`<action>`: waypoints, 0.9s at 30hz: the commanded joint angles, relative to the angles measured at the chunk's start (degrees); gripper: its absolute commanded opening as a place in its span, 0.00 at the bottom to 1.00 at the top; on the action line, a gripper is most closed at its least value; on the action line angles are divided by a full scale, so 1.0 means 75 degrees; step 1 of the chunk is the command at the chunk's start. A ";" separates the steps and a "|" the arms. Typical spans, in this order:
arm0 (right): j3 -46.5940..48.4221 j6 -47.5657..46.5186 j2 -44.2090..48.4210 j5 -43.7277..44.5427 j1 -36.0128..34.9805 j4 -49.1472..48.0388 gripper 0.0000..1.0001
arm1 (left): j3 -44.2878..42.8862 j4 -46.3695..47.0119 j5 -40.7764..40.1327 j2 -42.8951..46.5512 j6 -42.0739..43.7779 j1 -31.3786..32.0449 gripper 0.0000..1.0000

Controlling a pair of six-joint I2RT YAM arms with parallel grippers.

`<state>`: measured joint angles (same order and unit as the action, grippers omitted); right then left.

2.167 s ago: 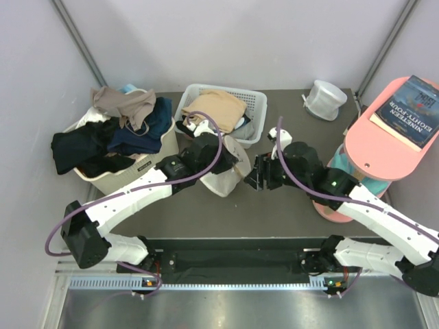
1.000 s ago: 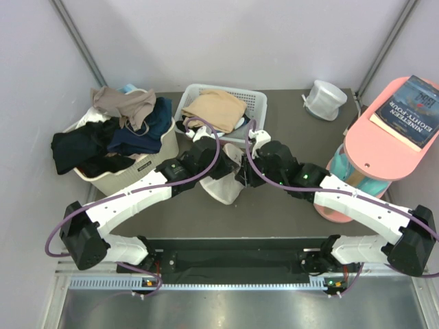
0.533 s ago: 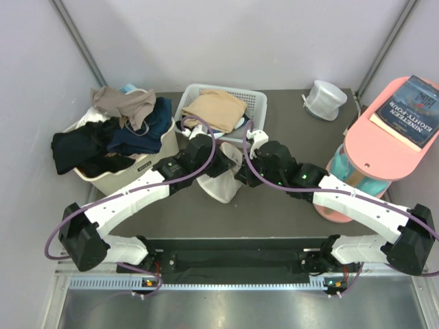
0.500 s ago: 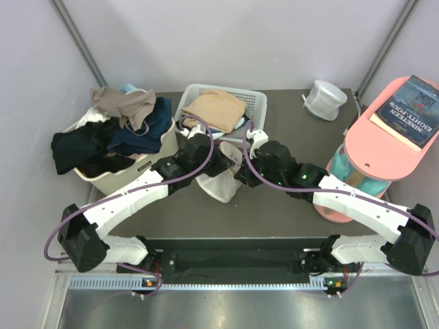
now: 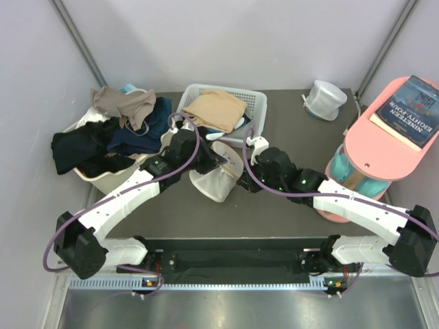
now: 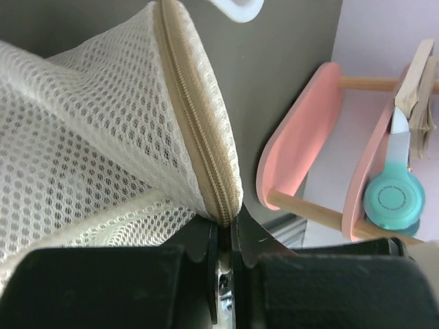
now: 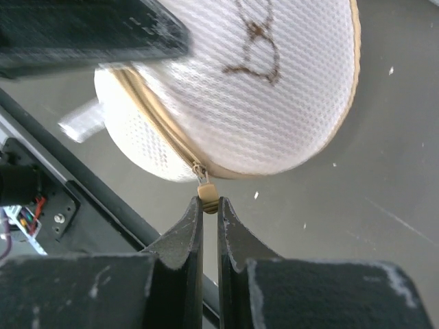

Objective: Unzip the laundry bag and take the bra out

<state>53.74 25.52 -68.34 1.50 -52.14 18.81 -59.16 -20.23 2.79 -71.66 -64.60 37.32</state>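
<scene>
The laundry bag (image 5: 214,184), a pale beige mesh dome, hangs tilted between my two grippers just above the table. My left gripper (image 5: 219,162) is shut on the bag's edge, pinching the end of its beige zipper seam (image 6: 199,130) between the fingertips (image 6: 224,221). From the right, my right gripper (image 5: 241,182) meets the bag and is shut on the small beige zipper pull (image 7: 208,195) at the bag's rim (image 7: 164,133). The zipper looks closed along its visible length. A brown squiggle (image 7: 255,48) shows through the mesh. The bra is hidden.
A white slatted basket (image 5: 255,103) with a beige garment stands just behind the bag. A hamper (image 5: 149,163) heaped with clothes sits at the left. A greyish round pouch (image 5: 324,99) is at the back right, a pink shelf (image 5: 384,140) bearing a book beside it.
My right gripper came in from the right and shut on the zipper pull. The left arm drew back to the left, carrying the bag slightly left and down.
</scene>
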 commanded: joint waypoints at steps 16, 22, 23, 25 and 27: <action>0.0767 -0.0273 -0.0625 0.0047 -0.0547 0.0258 0.00 | 0.0294 -0.0873 0.1259 0.1313 0.0879 -0.1519 0.73; 0.1624 -0.0273 -0.1657 0.0093 -0.1227 0.0106 0.00 | 0.0714 -0.2786 0.0402 0.2800 0.0680 -0.1519 0.80; 0.1729 -0.0297 -0.1809 0.0117 -0.1367 0.0094 0.00 | 0.1040 -0.2752 0.0437 0.3013 0.0552 -0.1507 0.80; 0.1823 -0.0320 -0.1927 0.0187 -0.1473 0.0082 0.00 | 0.1417 -0.2206 0.0635 0.3679 0.0177 -0.1496 0.80; 0.1941 -0.0332 -0.2068 0.0234 -0.1602 0.0082 0.00 | 0.1944 -0.1758 0.0730 0.4021 -0.0116 -0.1496 0.80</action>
<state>64.29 24.03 -82.72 2.31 -62.15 21.91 -50.52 -35.18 8.49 -46.85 -60.95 26.17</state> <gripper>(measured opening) 0.046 0.799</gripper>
